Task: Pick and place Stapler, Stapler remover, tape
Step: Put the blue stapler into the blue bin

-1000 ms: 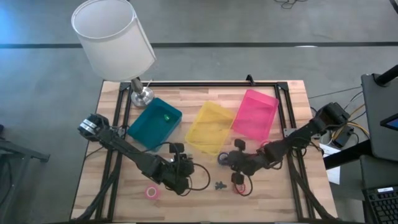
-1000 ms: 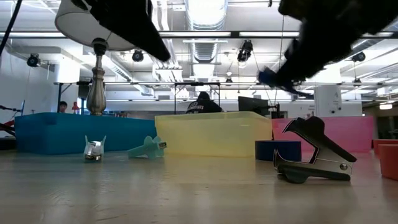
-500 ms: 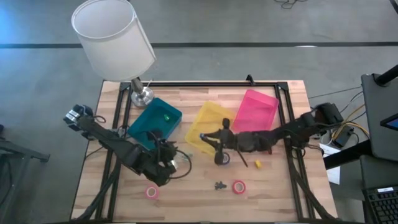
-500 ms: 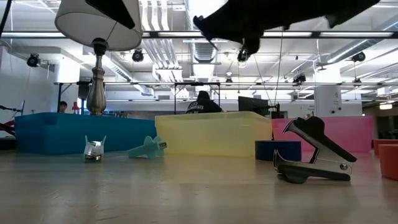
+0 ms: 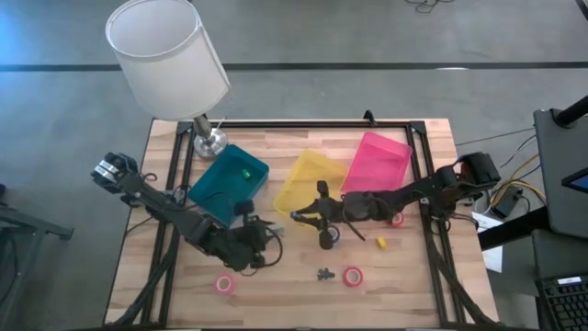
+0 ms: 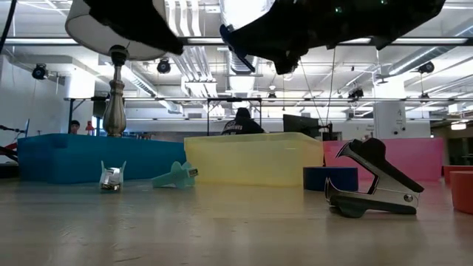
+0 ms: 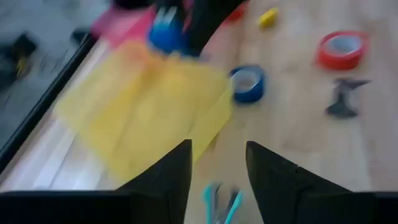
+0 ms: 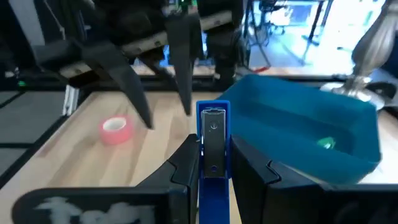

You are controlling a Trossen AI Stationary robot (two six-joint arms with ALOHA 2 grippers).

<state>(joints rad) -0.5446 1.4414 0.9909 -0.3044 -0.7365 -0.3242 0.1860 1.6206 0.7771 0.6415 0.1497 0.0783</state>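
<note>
Bins stood in a row on the wooden table (image 5: 404, 276): a teal bin (image 5: 229, 181) with a small green item (image 5: 246, 171) inside, a yellow bin (image 5: 309, 188) and a pink bin (image 5: 378, 168), with no contents discernible in the latter two. The right gripper (image 5: 303, 215) hung over the yellow bin's near corner, its fingers clamped narrow on a blue stapler (image 8: 213, 155). The left gripper (image 5: 260, 241) hovered in front of the teal bin, fingers (image 7: 163, 180) spread and gripping nothing. A blue tape roll (image 5: 327, 235) lay just before the yellow bin; a red tape roll (image 5: 353, 275) and a black staple remover (image 5: 323, 274) sat side by side nearer the front edge, a pink tape roll (image 5: 223, 283) to the left. A small yellow piece (image 5: 380, 243) rested nearby. A white-shaded lamp (image 5: 167, 57) overhung the back-left corner.
</note>
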